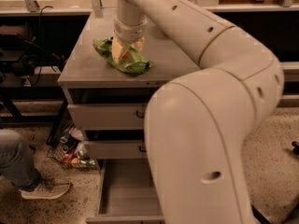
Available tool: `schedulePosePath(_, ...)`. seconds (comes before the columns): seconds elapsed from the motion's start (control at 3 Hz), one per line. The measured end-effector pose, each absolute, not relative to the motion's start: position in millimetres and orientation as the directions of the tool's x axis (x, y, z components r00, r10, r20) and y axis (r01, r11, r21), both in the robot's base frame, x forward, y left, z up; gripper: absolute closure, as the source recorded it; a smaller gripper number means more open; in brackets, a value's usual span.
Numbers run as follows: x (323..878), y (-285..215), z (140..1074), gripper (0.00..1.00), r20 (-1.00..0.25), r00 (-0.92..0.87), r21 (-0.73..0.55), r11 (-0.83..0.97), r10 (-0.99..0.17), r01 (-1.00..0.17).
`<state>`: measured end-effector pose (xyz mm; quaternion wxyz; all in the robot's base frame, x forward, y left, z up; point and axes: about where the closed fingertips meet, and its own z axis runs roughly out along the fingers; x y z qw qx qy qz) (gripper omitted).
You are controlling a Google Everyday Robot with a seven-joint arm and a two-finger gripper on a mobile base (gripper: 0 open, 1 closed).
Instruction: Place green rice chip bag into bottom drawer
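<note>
smooth cream arm (187, 139), rounded joints (243, 73), small dark holes (212, 175); pale hand (126, 51) at its far end.

Our gripper (124, 50) sits low over the grey cabinet top (84, 64); the green rice chip bag (135, 65) lies flat there, directly beneath it.

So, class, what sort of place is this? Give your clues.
Probably a lab or workshop: grey metal cabinet, speckled hard floor, long bench behind. The gripper is at the green rice chip bag atop the cabinet.
</note>
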<state>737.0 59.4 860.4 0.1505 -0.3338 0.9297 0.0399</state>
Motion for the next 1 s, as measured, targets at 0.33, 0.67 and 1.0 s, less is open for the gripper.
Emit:
schedulePosePath(0.33, 727, 53, 870, 0.93, -0.362, -0.703, -0.018, 0.759, -0.612, -0.651)
schedulePosePath(0.67, 701, 32, 903, 1.00, -0.472, -0.618, -0.050, 0.719, -0.628, -0.693)
schedulePosePath(1.0, 644, 1, 935, 1.00, -0.566, -0.497, -0.098, 0.652, -0.658, -0.752)
